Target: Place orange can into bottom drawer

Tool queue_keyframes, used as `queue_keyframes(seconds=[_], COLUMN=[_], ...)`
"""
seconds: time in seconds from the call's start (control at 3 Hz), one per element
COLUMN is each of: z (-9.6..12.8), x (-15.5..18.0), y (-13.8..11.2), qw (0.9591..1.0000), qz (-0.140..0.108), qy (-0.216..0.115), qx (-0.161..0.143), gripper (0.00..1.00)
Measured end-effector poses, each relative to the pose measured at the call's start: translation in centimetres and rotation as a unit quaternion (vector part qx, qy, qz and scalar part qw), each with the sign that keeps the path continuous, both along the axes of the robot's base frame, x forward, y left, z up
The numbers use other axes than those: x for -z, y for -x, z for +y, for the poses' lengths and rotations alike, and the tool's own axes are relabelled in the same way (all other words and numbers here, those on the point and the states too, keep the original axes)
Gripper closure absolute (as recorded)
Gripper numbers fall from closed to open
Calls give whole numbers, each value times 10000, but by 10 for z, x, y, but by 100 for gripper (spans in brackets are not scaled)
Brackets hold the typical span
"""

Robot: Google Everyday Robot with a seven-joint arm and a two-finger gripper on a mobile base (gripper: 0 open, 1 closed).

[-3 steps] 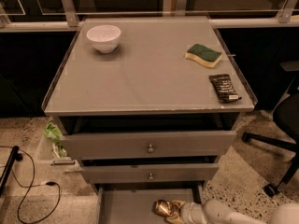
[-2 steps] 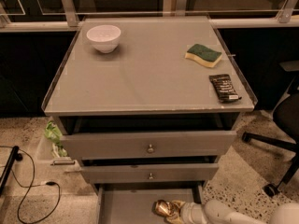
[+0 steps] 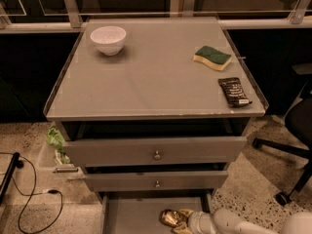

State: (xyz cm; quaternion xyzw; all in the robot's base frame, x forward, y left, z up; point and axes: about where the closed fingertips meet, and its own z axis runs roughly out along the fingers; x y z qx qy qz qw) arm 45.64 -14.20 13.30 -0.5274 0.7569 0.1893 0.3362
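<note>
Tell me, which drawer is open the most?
The bottom drawer: only its grey floor shows, with the orange can and the gripper over it.

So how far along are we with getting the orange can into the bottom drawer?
Done: the wide grey metal bottom drawer is pulled open, and the shiny orange-gold drink can is inside its walls, over the floor near the right side. In hand: the tool, reaching in from the right, sits right against the can. Left: confirming the can rests on the floor, then pulling the tool clear.
</note>
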Motion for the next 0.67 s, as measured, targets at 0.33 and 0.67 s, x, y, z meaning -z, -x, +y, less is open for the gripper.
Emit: queue_keyframes(seconds=[0.33, 0.67], z=[0, 0], x=[0, 0], y=[0, 0], qw=[10000, 10000], qz=[0, 0], qy=[0, 0], qx=[0, 0], gripper=[0, 0])
